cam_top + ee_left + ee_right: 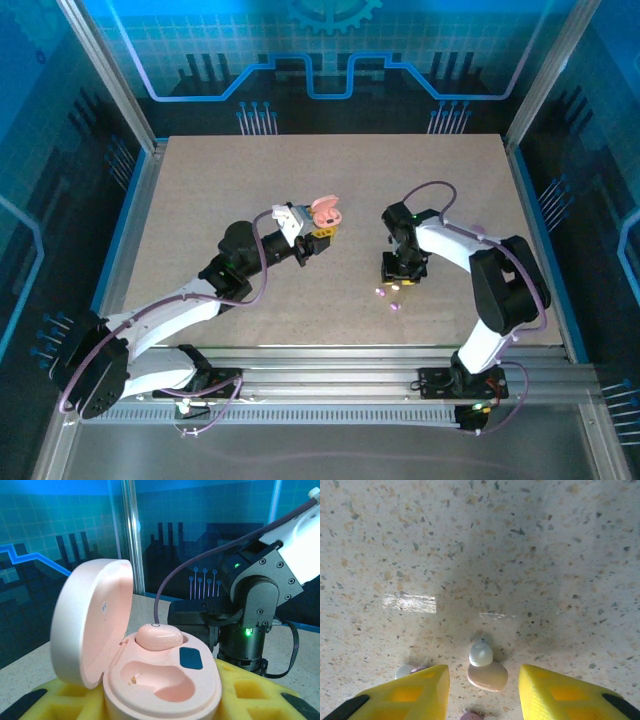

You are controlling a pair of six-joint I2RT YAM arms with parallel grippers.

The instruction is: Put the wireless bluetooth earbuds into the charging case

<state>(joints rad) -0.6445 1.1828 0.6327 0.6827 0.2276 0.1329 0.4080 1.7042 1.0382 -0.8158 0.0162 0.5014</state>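
While the left gripper [160, 702] is clamped narrow on the case [165, 687], with a yellow finger [252, 692] pressed to each side of its base, the lid [90, 625] stands swung wide open off to one side of the grip. One earbud [159, 636] is seated in the socket farther from the fingertips. The nearer socket [157, 679] is hollow and bare, apart from a tiny speck I can't make out. A dark blue rounded-square patch [191, 658] sits just beside the seated one.

Over on my other arm, the right gripper [487, 692] points straight down at the table [480, 555], jaws partway apart and gripping nothing. A pink bud [488, 676] with a whitish tip lies flat on the table right between the fingers, and as far as I can tell it touches neither one. A pale bud [405, 671] sits just outside one finger, half hidden behind it. A lilac bud [471, 715] peeks in closer to the palm, cut off by the edge, so I can't say much about it.

From the overhead cam the two grippers are well apart, and those little buds are on the table right at the right gripper's tips.
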